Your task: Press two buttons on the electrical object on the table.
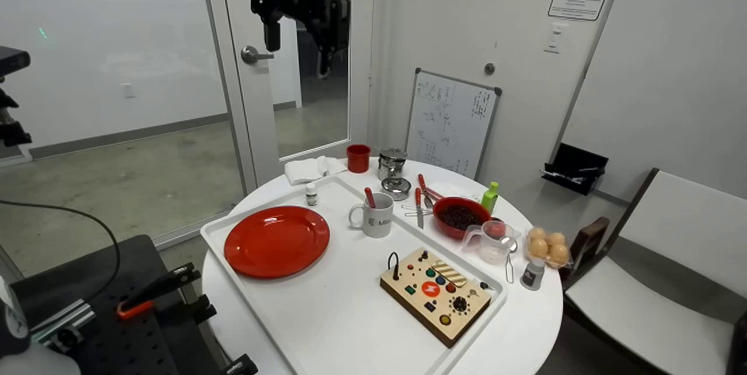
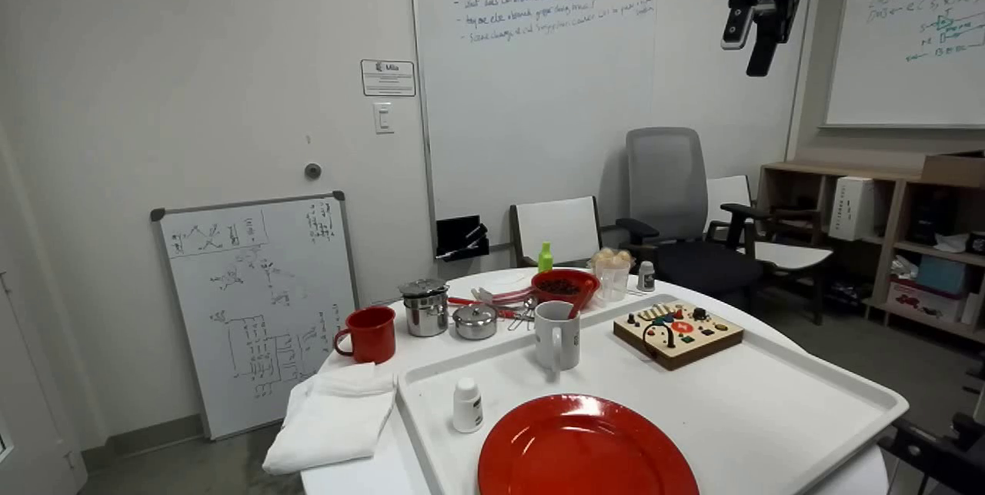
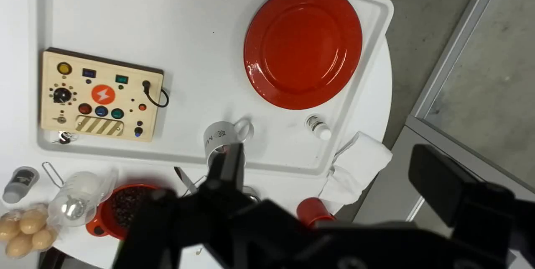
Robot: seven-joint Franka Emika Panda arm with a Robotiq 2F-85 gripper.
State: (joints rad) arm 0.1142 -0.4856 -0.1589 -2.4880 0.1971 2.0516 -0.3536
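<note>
Exterior view: mug (image 1: 378, 217) reads “Mila”; button board (image 1: 435, 293) lies face-up near the right edge of the table (image 1: 528, 328), long axis slanting lower-right; gripper (image 1: 299, 55), 2 fingers spread apart.

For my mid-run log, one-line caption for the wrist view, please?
Open pincer in the foreground; button board, pale mug, white bottle and red plate on a white tray.

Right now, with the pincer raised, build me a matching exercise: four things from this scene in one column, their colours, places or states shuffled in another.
Things:
1. electrical board
2. plate
3. red mug
4. pincer

Descriptions:
A. off the tray, beside the white cloth
B. open, raised clear of the tray
C. tan, rectangular
D. red, round, on the tray

Pairs: 1-C; 2-D; 3-A; 4-B.
</note>
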